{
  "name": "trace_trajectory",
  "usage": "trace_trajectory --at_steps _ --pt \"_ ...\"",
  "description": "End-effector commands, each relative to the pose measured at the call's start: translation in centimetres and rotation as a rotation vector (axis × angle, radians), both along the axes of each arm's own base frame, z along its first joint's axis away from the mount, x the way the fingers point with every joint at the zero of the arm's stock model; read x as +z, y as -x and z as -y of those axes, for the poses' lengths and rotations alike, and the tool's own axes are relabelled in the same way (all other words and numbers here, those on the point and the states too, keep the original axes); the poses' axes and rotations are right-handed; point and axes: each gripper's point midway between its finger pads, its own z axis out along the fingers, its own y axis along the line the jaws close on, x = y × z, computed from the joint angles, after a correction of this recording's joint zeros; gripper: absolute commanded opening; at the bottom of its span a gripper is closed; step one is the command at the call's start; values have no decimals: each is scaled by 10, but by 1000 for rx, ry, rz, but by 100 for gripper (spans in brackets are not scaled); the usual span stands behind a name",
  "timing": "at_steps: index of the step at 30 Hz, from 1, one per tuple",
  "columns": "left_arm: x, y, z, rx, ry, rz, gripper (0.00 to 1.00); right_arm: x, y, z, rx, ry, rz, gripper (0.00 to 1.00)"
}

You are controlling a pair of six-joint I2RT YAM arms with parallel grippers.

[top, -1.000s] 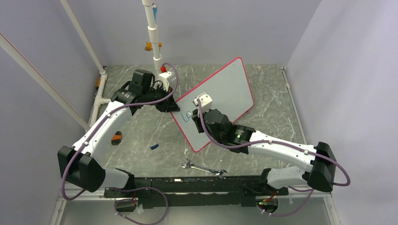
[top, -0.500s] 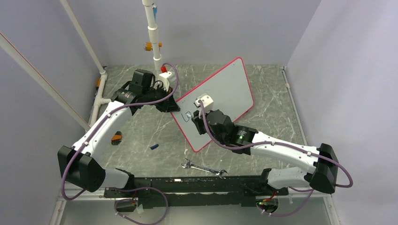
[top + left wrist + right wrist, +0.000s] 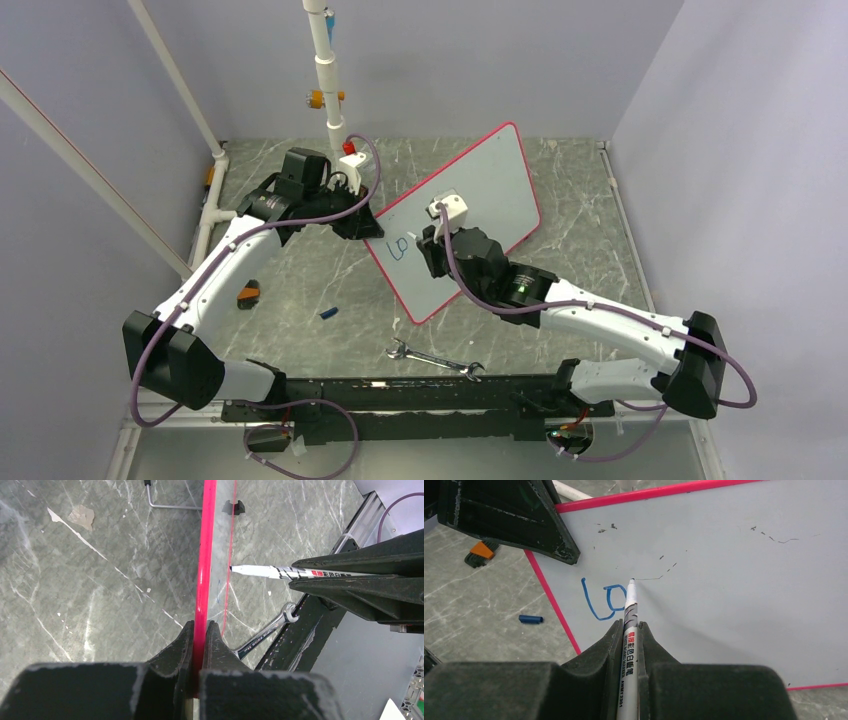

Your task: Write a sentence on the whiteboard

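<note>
The big white flat whiteboard with a thin red-pink rim (image 3: 480, 185) sits in the middle of the grey marble table (image 3: 300, 285), toward the far side. The left gripper (image 3: 200, 630) has its two black fingers squeezed together on the board's left rim. The right gripper (image 3: 630, 627) is squeezed tight on a white marker pen (image 3: 630, 607). The pen's tip is at the board, just right of the blue letters "Lo" (image 3: 601, 597), which are near the board's left edge. A small blue pen cap (image 3: 328, 313) lies on the table left of the board. A shiny metal wrench (image 3: 435, 358) lies near the arms' bases. A small orange and black tool (image 3: 248, 293) lies further left.
</note>
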Motion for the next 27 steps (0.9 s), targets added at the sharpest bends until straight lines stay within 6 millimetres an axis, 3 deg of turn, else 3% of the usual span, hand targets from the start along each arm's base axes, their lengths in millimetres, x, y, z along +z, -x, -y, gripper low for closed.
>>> trace_trajectory --at_steps 1,11,16,22,27 --pt "-41 -25 -44 144 -271 31 0 15 -6 -7 -7 -63 22 0" --pt "-39 -24 -44 143 -266 36 0 4 -10 -13 -2 -49 0 0" --pt "-39 -24 -44 141 -267 36 0 -8 -7 -7 -10 -36 -21 0" --pt "-39 -25 -44 142 -266 36 0 -36 -1 4 -22 3 -70 0" --pt "-38 -24 -44 143 -265 37 0 -41 1 9 -34 1 -84 0"
